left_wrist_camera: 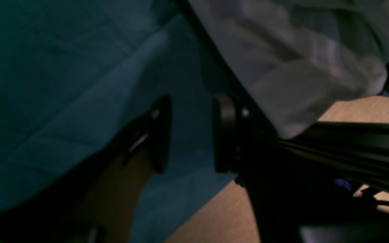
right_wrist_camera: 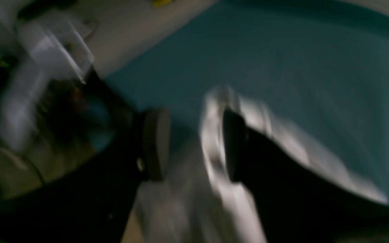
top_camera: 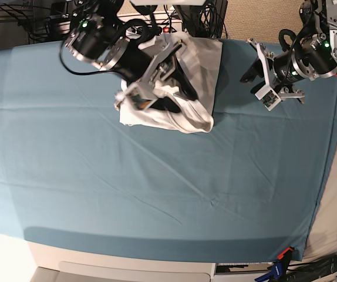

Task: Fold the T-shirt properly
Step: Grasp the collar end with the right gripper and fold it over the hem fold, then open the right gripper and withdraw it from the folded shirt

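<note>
The white T-shirt [top_camera: 206, 59] lies bunched in a rough rectangle at the far middle of the teal table cloth [top_camera: 157, 176]. My right gripper [top_camera: 177, 97] hovers over the shirt's near edge. In the blurred right wrist view this gripper [right_wrist_camera: 194, 145] has its jaws apart, and white shirt fabric [right_wrist_camera: 214, 189] lies well below the fingers. My left gripper [top_camera: 252, 79] is to the right of the shirt, above the cloth. In the left wrist view it [left_wrist_camera: 191, 135] is open and empty, with the shirt [left_wrist_camera: 299, 50] beyond it.
Cables and equipment [top_camera: 174, 14] crowd the table's far edge behind the shirt. The cloth's right edge [top_camera: 327, 147] drops off near my left arm. Clamps [top_camera: 277, 258] sit at the front right corner. A blurred pale object [right_wrist_camera: 52, 47] shows in the right wrist view.
</note>
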Action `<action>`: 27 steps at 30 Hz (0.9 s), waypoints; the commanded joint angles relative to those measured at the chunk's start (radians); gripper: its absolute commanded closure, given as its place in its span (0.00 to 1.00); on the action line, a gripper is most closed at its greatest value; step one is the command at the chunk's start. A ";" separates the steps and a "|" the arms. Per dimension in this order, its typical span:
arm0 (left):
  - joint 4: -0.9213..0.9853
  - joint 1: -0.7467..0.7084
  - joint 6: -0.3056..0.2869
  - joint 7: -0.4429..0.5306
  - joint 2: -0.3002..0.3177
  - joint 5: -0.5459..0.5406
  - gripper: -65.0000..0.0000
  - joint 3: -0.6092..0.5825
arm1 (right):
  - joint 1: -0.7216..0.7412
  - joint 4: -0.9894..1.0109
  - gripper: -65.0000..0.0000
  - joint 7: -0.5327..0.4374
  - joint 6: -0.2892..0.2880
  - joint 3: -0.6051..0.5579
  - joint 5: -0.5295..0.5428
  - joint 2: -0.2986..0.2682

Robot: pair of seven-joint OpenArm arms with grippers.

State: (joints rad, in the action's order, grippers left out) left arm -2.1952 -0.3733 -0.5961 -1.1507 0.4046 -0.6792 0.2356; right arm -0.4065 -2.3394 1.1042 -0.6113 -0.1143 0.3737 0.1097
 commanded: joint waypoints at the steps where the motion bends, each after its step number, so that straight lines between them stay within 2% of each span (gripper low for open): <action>1: -0.018 0.002 0.006 0.021 0.009 -0.016 0.67 0.003 | -0.018 -0.017 0.61 -0.027 0.026 0.002 -0.023 -0.013; 2: -0.018 0.002 0.015 0.021 0.009 -0.017 0.67 0.003 | -0.034 -0.017 0.66 -0.026 0.056 0.014 -0.060 -0.024; 3: -0.018 0.002 0.024 0.021 0.009 -0.017 0.67 0.003 | -0.051 -0.017 0.74 -0.016 0.093 0.031 -0.097 -0.032; 5: -0.018 0.002 0.024 0.021 0.008 -0.017 0.67 0.003 | -0.075 -0.017 0.97 -0.016 0.151 0.086 -0.134 -0.042; 6: -0.018 0.002 0.024 0.021 0.008 -0.017 0.67 0.003 | -0.082 -0.017 1.00 -0.019 0.177 0.121 -0.134 -0.043; 10: -0.018 0.002 0.024 0.021 0.008 -0.017 0.67 0.003 | -0.081 -0.017 1.00 -0.047 0.251 0.257 -0.097 -0.043; 17: -0.018 0.002 0.024 0.021 0.008 -0.018 0.67 0.003 | -0.082 -0.017 1.00 -0.032 0.311 0.401 -0.076 -0.043; 22: -0.018 0.002 0.024 0.022 0.008 -0.022 0.67 0.003 | -0.130 -0.017 1.00 -0.012 0.317 0.391 -0.048 -0.043; 27: -0.018 0.002 0.024 0.022 0.008 -0.032 0.67 0.003 | -0.146 -0.017 1.00 -0.011 0.303 0.272 0.000 -0.037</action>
State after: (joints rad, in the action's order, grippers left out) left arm -2.1952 -0.3733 -0.5728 -1.1481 0.4046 -0.6949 0.2359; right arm -0.5484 -2.3386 1.1141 -0.3080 0.1558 0.3534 0.0677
